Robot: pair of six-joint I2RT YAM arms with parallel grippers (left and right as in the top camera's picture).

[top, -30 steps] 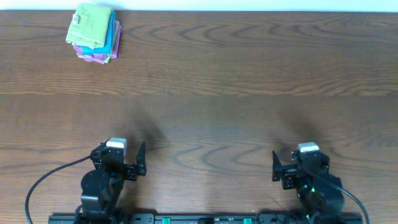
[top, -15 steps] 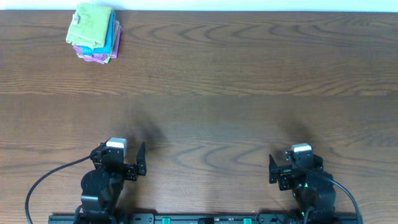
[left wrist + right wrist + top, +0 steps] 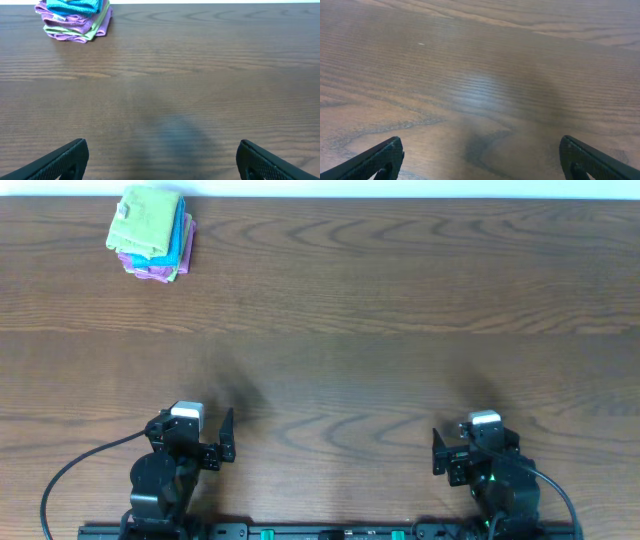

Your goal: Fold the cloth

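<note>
Now right tool [image 3: 477, 445] slightly further left

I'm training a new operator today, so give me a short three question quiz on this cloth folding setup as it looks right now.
1. True or false: the left hand is shut on a cloth.
2. Where does the stack of folded green, blue and purple cloths lie on the brown wooden table? A) far left corner B) centre C) near right corner
3. Fill the blank: seen from overhead, the top cloth of the stack is ____.

Key: 1 false, it is open and holds nothing; 2 A; 3 green.
</note>
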